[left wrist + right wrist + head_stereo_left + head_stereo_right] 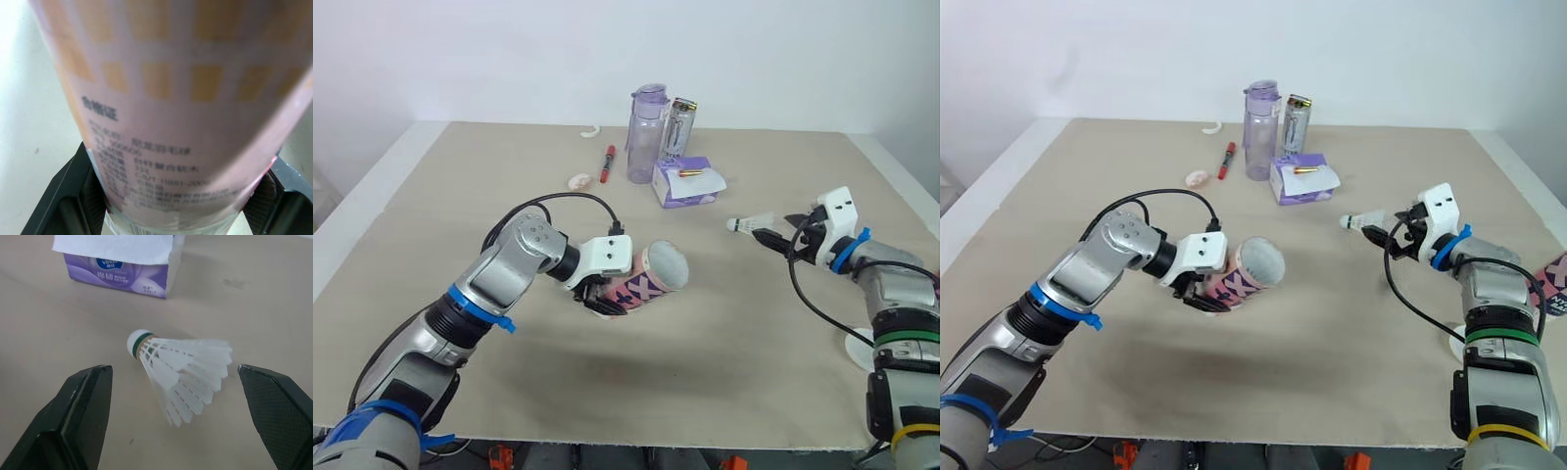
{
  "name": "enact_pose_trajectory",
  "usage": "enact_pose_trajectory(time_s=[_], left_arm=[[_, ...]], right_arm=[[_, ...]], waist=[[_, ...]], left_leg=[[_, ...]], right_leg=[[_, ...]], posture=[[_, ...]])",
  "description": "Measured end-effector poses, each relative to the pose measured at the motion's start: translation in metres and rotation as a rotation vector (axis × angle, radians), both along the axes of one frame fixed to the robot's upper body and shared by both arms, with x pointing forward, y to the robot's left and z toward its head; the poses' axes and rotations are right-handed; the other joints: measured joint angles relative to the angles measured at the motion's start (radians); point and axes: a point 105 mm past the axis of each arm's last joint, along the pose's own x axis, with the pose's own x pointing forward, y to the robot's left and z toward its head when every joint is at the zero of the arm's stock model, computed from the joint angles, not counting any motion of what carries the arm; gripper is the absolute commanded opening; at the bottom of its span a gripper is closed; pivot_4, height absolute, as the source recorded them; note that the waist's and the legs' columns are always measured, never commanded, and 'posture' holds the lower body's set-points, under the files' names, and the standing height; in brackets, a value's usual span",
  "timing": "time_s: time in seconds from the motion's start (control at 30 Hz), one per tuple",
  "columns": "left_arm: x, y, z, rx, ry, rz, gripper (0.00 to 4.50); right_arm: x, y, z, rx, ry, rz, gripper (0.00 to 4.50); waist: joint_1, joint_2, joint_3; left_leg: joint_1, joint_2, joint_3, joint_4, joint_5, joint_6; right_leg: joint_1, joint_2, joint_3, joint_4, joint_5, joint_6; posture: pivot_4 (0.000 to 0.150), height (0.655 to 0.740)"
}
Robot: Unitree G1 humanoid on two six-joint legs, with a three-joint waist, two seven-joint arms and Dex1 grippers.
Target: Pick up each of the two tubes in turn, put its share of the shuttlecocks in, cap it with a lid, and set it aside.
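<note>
Left eye view: at centre frame the left gripper (599, 297) is clamped on the pink tube (651, 278), held tilted above the table (509, 176) with its round end facing right. Right of centre, the right gripper (770, 236) is spread just behind a shuttlecock (749, 223). A tissue box (686, 183) and purple bottle (646, 132) sit upper middle. Left wrist view: black fingers (68, 196) press both sides of the tube's printed wall. Right wrist view: the fingers (83, 416) stand wide apart, with the shuttlecock between them, cork toward the tissue box
</note>
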Motion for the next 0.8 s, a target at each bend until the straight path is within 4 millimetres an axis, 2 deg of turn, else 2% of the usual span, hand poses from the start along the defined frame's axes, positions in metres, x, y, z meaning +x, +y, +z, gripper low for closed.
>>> enact_pose_trajectory(time_s=[0.1,0.57,0.6,0.73,0.77,0.8], left_arm=[[0.0,0.001,0.0,0.001,-0.004,0.003,3.3],[0.0,0.002,-0.001,0.0,-0.005,0.012,3.3],[0.0,0.002,-0.001,0.0,-0.005,0.013,3.3],[0.001,0.002,-0.001,-0.001,-0.007,0.017,3.3],[0.001,0.002,-0.001,-0.001,-0.007,0.017,3.3],[0.001,0.002,-0.001,-0.001,-0.007,0.017,3.3]], right_arm=[[0.002,0.002,-0.008,0.03,0.024,-0.004,4.4],[0.015,0.023,-0.018,0.091,0.084,0.038,4.4],[0.016,0.023,-0.018,0.092,0.085,0.038,4.17],[0.022,0.023,-0.013,0.077,0.065,0.013,2.55],[0.022,0.023,-0.013,0.076,0.064,0.011,2.32],[0.023,0.022,-0.012,0.075,0.06,0.004,1.89]], waist=[[-0.002,0.0,0.0],[-0.002,0.0,0.0],[-0.002,0.0,0.0],[-0.003,0.0,0.0],[-0.003,0.0,0.0],[-0.003,0.0,0.0]], left_leg=[[0.001,0.0,0.0,0.0,0.0,0.0],[0.001,0.0,0.0,0.0,0.0,0.0],[0.001,0.0,0.0,0.0,0.0,0.0],[0.001,0.0,0.0,0.0,0.0,0.0],[0.001,0.0,0.0,0.0,0.0,0.0],[0.001,0.0,0.0,0.0,0.0,0.0]], right_leg=[[0.0,0.001,0.001,0.0,0.0,0.0],[0.0,0.002,0.001,0.0,0.001,0.0],[0.0,0.002,0.001,0.0,0.001,0.0],[0.001,0.002,0.001,0.0,0.001,0.0],[0.001,0.002,0.001,0.0,0.001,0.0],[0.001,0.002,0.001,0.0,0.001,0.0]], posture=[[0.15,0.74],[0.15,0.74],[0.15,0.74],[0.15,0.74],[0.15,0.74],[0.15,0.74]])
